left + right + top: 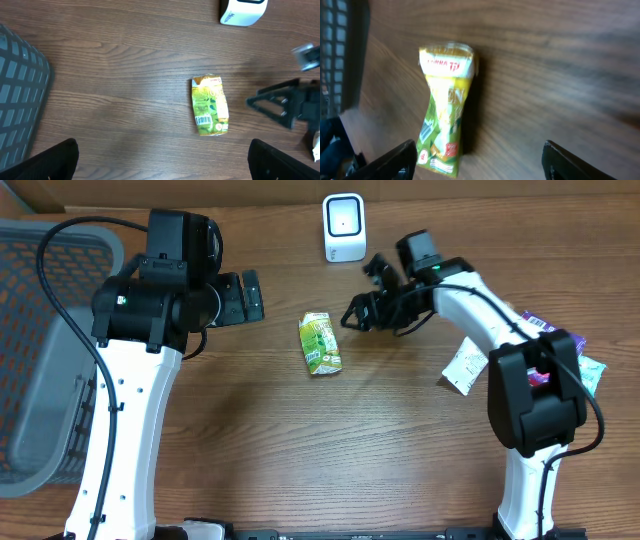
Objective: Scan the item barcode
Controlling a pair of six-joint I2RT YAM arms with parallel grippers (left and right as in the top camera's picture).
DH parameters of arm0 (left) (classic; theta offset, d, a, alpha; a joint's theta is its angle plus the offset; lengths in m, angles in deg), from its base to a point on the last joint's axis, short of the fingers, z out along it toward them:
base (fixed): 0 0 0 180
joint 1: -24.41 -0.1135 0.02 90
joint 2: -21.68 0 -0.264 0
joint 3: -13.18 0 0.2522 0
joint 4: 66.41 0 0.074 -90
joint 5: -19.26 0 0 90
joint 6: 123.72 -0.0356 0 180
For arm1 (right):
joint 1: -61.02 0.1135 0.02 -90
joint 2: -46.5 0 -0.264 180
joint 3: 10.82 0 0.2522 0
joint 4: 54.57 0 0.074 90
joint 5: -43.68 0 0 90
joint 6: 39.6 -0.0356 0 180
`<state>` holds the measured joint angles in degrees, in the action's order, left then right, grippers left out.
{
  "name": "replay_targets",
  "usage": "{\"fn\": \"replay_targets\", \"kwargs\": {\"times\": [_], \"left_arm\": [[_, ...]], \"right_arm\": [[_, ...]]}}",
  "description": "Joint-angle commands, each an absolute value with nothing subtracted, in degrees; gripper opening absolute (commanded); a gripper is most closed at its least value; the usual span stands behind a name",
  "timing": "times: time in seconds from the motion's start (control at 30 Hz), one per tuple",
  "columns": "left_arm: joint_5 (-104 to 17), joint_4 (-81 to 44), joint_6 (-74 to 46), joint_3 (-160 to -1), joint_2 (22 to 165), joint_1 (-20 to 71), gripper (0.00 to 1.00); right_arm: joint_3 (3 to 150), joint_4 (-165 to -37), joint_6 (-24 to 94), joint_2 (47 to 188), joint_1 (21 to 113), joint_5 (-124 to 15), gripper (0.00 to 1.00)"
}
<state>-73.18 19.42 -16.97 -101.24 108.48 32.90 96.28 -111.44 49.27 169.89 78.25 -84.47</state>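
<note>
A green and yellow snack packet (pixel 319 343) lies flat on the wooden table, its barcode (pixel 203 120) facing up in the left wrist view. The white scanner (pixel 343 227) stands at the back of the table. My right gripper (pixel 355 315) hovers just right of the packet, open, and in its own view the packet (pixel 445 107) lies close to the left finger (pixel 390 162), not gripped. My left gripper (pixel 250 297) is open to the left of the packet (pixel 210 105), with bare wood between its fingers.
A grey mesh basket (pixel 40 350) fills the left side of the table. Other packets lie at the right, a white one (pixel 465 368) and a pale green one (pixel 592 372), beside the right arm's forearm.
</note>
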Motion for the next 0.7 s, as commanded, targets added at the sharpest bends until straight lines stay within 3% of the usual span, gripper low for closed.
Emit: {"fn": "replay_targets", "kwargs": {"times": [0.0,0.07,0.1,0.17,0.67], "left_arm": [[-73.9,19.4,-16.6,-102.2,108.7,32.7,1.00],[-73.9,19.4,-16.6,-102.2,108.7,32.7,0.99],[-73.9,19.4,-16.6,-102.2,108.7,32.7,1.00],[-73.9,19.4,-16.6,-102.2,108.7,32.7,1.00],[-73.9,19.4,-16.6,-102.2,108.7,32.7,1.00]], "right_arm": [[97.1,-109.5,50.0,172.0,80.0,-88.5,0.77],[97.1,-108.7,49.9,173.3,81.0,-88.5,0.71],[97.1,-108.3,49.7,174.0,81.4,-88.5,0.61],[97.1,-107.3,48.1,175.5,82.1,-88.5,0.52],[97.1,-97.2,41.1,179.3,85.1,-92.3,0.52]]}}
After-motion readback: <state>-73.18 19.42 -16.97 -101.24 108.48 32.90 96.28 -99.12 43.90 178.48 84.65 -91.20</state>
